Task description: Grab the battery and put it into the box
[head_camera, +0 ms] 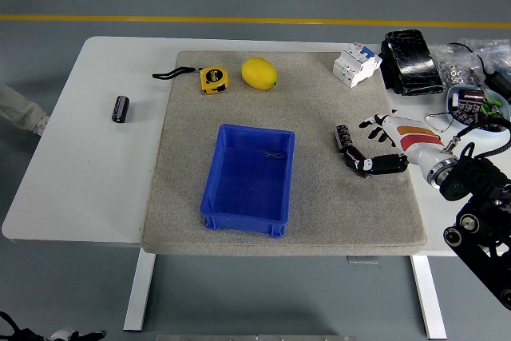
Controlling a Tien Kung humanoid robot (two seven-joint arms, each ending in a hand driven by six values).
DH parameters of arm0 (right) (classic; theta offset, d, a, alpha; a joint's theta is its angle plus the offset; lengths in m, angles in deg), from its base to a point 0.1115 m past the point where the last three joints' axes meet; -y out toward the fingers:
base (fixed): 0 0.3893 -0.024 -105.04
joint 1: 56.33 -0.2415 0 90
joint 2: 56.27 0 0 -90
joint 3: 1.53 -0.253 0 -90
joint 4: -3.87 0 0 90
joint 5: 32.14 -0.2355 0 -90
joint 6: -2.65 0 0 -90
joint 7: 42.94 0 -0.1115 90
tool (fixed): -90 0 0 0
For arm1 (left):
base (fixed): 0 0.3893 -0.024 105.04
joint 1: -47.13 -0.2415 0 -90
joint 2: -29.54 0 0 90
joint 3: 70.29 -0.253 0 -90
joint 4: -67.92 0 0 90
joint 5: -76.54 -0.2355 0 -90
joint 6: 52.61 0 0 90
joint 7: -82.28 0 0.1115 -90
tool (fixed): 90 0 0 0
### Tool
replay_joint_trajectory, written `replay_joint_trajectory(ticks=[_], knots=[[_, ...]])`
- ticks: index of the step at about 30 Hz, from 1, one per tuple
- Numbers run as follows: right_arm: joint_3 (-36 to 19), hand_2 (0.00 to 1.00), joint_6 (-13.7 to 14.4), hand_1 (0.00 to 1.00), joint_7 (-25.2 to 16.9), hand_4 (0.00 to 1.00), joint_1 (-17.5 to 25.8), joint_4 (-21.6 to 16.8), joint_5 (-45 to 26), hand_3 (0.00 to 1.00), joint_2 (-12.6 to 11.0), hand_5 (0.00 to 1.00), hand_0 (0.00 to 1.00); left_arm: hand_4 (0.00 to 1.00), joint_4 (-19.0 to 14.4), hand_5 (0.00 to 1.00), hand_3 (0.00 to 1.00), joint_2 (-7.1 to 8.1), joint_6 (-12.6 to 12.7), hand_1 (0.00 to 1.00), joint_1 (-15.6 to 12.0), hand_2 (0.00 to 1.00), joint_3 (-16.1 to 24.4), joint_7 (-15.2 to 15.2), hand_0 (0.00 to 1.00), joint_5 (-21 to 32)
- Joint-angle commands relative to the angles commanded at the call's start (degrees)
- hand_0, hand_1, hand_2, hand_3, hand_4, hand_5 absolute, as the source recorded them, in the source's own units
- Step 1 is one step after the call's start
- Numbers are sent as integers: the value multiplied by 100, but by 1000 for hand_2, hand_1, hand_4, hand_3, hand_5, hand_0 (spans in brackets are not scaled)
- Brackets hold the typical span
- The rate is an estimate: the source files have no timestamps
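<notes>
Reaching in from the right, right hand (382, 144) low over the grey mat (192, 213), fingers spread and holding nothing, thumb (369, 164) angled back toward the blue box (209, 196). Just left of the fingertips, battery (343, 137) lying flat on the mat, long axis running near-to-far, right of the box and apart from it. Beyond the box, a lemon (259, 73) and yellow tape measure (212, 79). Far left of the box, off the mat on the white table (88, 189), a second dark cylinder (120, 109).
</notes>
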Motion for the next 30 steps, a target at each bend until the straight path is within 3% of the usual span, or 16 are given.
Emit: replay_joint_trajectory(ticks=[11,13,23,24,30], knots=[[205,577,-280,506,468,998,-205,292,150,735,120,637,371,712,3,718,694,20,17,544,-3,639,104,-2,591,-98],[285,545,-290,476,538,998,-223,294,142,698,118,640,354,712,2,719,693,21,15,540,-5,637,122,-7,589,-122],[639,514,67,464,616,998,-336,340,-12,662,96,622,347,711,3,717,694,31,6,540,-2,634,180,-16,585,-205],[681,464,140,440,612,998,-362,385,-29,615,107,597,318,711,3,716,691,31,7,535,2,631,192,-18,584,-218],[767,457,244,435,604,998,-463,649,-76,602,171,597,312,710,0,714,691,43,2,534,26,628,188,-18,582,-248]])
